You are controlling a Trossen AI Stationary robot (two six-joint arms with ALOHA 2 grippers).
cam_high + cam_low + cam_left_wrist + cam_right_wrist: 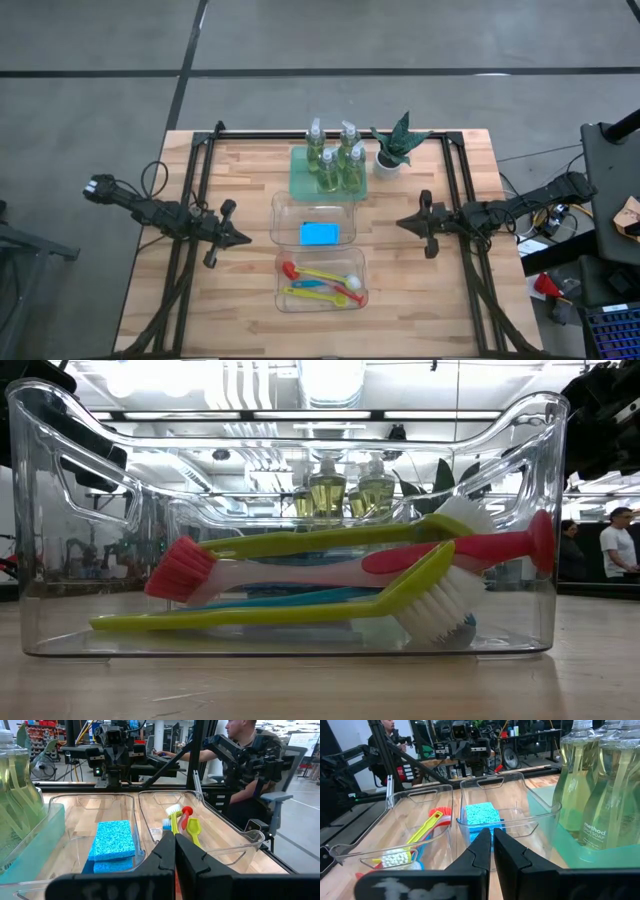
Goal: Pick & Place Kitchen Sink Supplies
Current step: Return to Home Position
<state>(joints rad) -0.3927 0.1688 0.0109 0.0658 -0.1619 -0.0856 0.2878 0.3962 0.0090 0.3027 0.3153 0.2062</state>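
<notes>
Overhead straight down, low level against the brush bin, opposed wrist views sharing both bins.

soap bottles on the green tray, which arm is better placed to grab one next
Slightly the right. The soap bottles stand right of the table's midline, a little nearer the right gripper than the left gripper. Both are shut, level with the sponge bin.

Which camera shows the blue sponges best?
The left wrist view: the sponges lie stacked in their bin, tops and sides clear. The high view shows one small blue patch, the right wrist view the top and front past a pincer, the low view barely anything behind the brushes.
</notes>
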